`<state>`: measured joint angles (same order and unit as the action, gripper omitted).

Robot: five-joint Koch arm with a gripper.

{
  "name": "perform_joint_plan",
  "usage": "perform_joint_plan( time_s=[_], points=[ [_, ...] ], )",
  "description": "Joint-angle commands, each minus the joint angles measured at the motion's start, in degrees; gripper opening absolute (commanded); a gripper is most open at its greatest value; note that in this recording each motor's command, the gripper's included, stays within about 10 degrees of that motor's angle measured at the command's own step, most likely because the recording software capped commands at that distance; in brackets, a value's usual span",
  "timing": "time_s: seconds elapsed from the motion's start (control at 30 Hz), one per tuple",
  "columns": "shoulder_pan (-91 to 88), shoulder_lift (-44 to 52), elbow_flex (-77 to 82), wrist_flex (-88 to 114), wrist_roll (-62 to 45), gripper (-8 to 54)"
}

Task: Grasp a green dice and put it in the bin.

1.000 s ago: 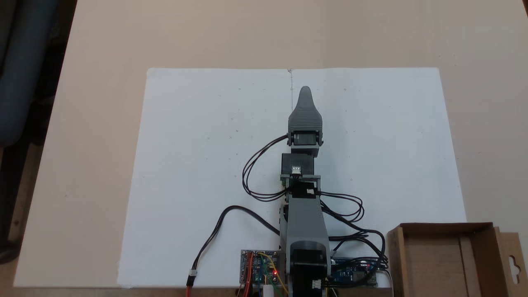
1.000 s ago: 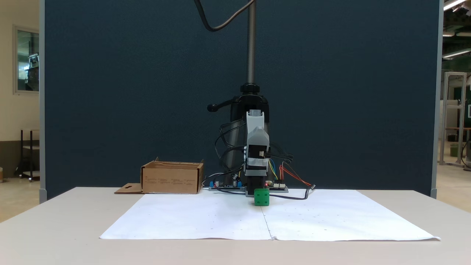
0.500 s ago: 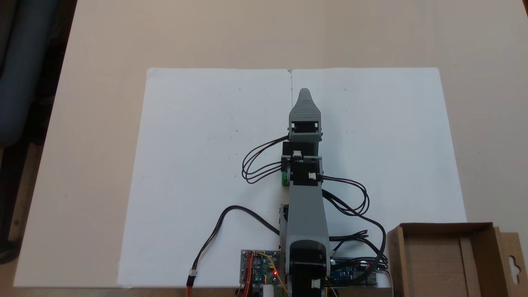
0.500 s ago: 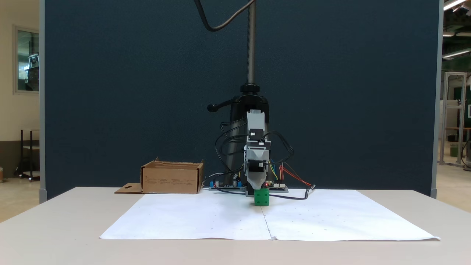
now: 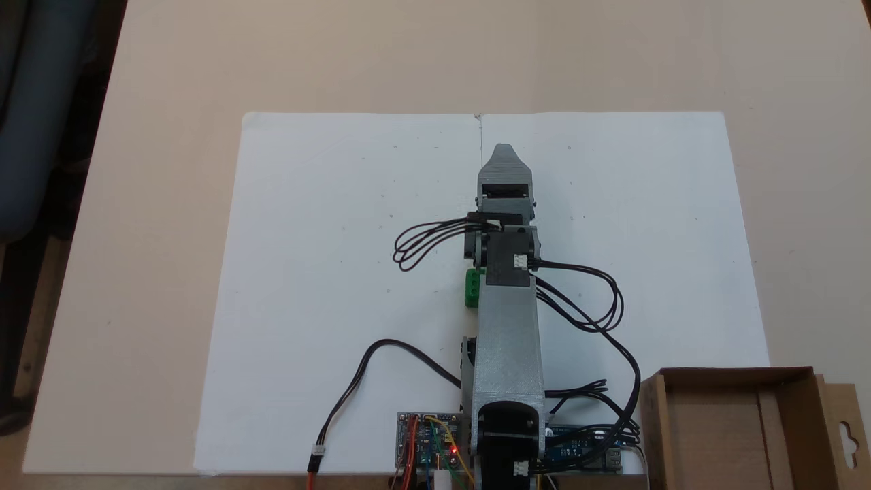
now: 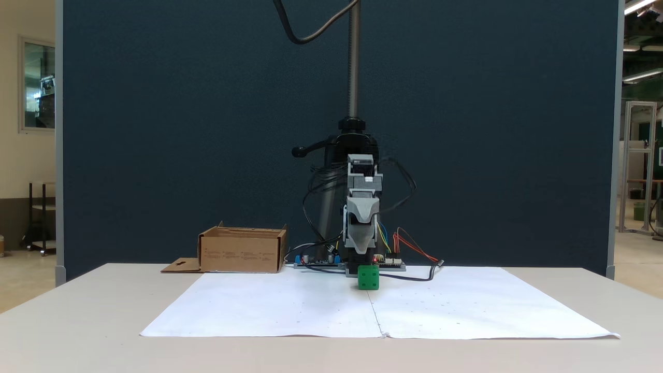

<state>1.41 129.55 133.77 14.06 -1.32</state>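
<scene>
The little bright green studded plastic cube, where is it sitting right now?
The small bright green studded cube rests on the white paper sheet near its middle seam, below the grey arm; from above, it peeks out at the arm's left edge.

The gripper has apparently risen above the green dice.

Matt cardboard bin, green plastic dice

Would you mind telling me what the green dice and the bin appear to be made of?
The green dice looks like moulded plastic: bright, even colour, with dark pips on the face toward the front fixed view; its gloss is hard to judge. The bin appears to be matte brown cardboard, with thin folded walls and a flat flap with a cut-out slot.
</scene>
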Motion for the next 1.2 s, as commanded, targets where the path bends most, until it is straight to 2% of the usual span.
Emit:
perform_joint_plan(
  time_s=[0.0,0.17,0.33,0.7,1.17],
  points=[
    [1.05,6.24,-4.39,6.94,5.54,42.9],
    [0.35,6.24,-8.79,17.58,11.43,43.1],
    [-1.67,6.24,-13.71,24.87,12.66,43.3],
    [-0.79,6.15,-20.92,41.75,12.30,43.1],
    [-0.88,6.42,-20.04,45.70,6.06,43.5]
  ],
)
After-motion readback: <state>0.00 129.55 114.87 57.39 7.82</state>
